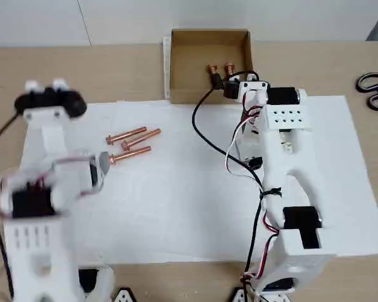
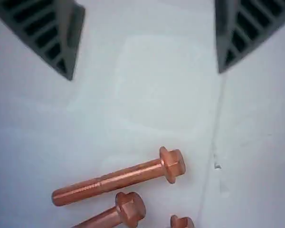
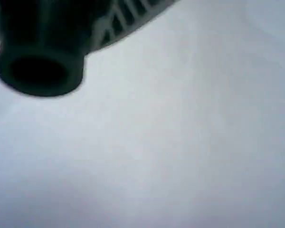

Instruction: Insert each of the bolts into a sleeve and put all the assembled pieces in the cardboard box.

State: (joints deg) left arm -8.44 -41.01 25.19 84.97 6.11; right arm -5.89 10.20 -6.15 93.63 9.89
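I saw my left pincer hanging released just above three loose bolts on the white sheet; my right pincer was clenched on a black sleeve over the sheet, clear of the cardboard box; two bolt heads showed inside it.

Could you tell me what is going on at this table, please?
Two robot arms are fitting copper bolts into sleeves. The left gripper hangs open above three loose bolts on the white sheet. The right gripper is over the sheet, clear of the cardboard box, apparently holding a black sleeve. Two bolt heads show inside the box.
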